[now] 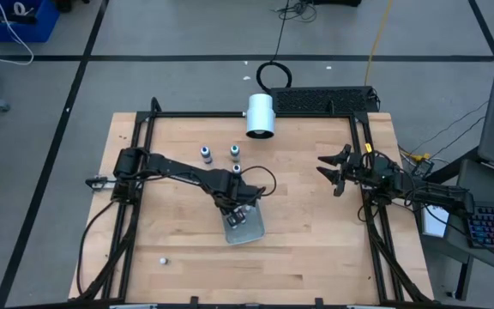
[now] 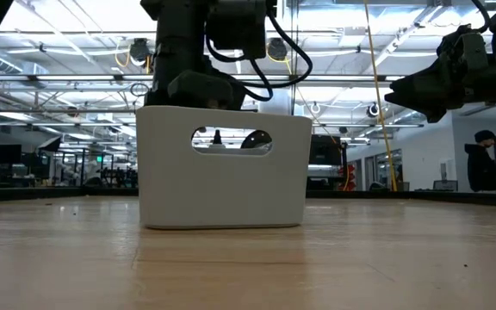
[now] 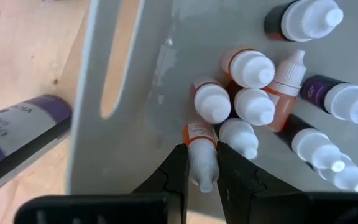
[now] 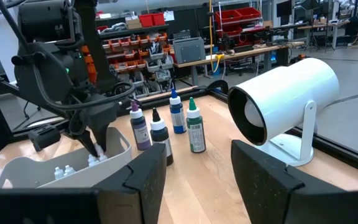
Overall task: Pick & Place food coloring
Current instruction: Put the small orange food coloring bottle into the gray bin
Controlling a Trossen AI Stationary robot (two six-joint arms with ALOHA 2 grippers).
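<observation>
Overhead, table-level, two wrists; perhaps shared bin [image 1: 243, 225].

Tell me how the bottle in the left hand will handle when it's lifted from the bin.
The bottle is small, so probably light. The left hand pinches its smooth, tapered cap, so it may slip. Neighbours crowd it in the bin and might shift.

Wood, plastic, matt black

Pale butcher-block wood table [image 1: 316, 240], planked, satin and lightly scuffed. Smooth, faintly glossy white plastic bin [image 2: 222, 168]. Glossy plastic food coloring bottles [image 4: 166, 127] with paper labels. Smooth white plastic cylinder [image 4: 288, 99]. Matt black left gripper [image 3: 201, 171].
</observation>
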